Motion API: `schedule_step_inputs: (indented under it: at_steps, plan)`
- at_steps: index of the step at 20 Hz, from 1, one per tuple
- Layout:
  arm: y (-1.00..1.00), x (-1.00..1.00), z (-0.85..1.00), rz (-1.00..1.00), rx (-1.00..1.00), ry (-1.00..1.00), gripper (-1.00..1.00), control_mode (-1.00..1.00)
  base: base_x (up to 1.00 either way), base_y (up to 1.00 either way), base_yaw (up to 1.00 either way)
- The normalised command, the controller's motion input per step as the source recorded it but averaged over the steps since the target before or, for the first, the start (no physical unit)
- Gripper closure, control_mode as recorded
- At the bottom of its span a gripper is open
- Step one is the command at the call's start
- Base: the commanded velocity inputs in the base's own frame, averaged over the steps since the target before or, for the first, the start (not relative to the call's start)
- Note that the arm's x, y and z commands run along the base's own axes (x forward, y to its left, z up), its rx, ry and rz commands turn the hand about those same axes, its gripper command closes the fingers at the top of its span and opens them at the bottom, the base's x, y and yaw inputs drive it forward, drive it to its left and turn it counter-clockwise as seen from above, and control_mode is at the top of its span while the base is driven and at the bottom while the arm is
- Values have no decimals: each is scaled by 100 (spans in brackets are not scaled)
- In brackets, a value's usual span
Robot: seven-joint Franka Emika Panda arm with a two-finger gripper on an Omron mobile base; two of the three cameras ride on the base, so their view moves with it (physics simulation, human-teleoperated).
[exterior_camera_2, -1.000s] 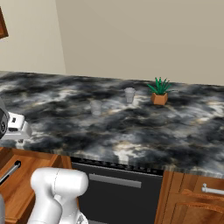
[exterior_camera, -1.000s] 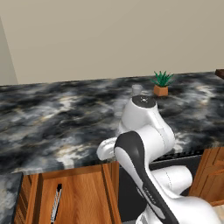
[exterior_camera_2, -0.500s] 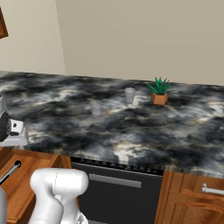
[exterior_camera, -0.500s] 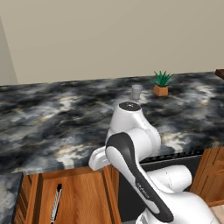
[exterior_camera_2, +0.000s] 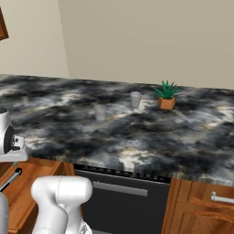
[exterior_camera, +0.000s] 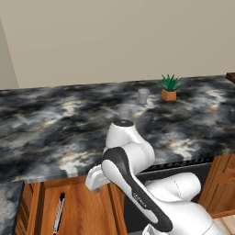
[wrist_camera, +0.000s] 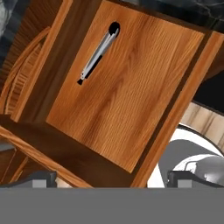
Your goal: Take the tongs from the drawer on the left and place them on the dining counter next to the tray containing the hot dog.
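Note:
The drawer (wrist_camera: 131, 96) stands pulled out below the marbled kitchen counter (exterior_camera: 41, 133). On its wooden floor lie the tongs (wrist_camera: 98, 51), slim and silvery with a black end, near the far left side. They also show in the drawer (exterior_camera: 87, 211) as the tongs (exterior_camera: 58, 213), and a bit of them (exterior_camera_2: 11, 177) shows at the left edge. My gripper (wrist_camera: 111, 177) hangs over the drawer's near edge, open, with nothing between its fingertips (wrist_camera: 40, 178). My white hand (exterior_camera: 95, 177) is above the drawer's right part. The tray, the hot dog and the dining counter are out of view.
A small potted plant (exterior_camera: 169, 88) and two clear glasses (exterior_camera: 143, 95) (exterior_camera: 125, 111) stand on the counter behind my arm. A black oven front (exterior_camera_2: 123, 201) sits right of the drawer, and a shut drawer with a silver bar handle (exterior_camera_2: 221, 198) lies further right.
My arm has folded lower and swung left, bringing the hand down over the open drawer. The tongs and the drawer have stayed in place, and the jaws are as wide as before.

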Motion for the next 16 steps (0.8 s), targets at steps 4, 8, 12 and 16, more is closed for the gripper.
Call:
schedule_step_inputs:
  at_steps: [4, 8, 12, 16]
  plan:
    - [30, 20, -30, -2, 0, 6, -100, -100, 0, 0, 0]
    - [17, 32, -22, -7, -2, 9, -100, -100, 0, 0, 0]
    - [18, 28, -5, -6, -2, 4, -100, -100, 0, 0, 0]
    - [15, 15, -21, -5, -2, 0, -100, -100, 0, 0, 0]
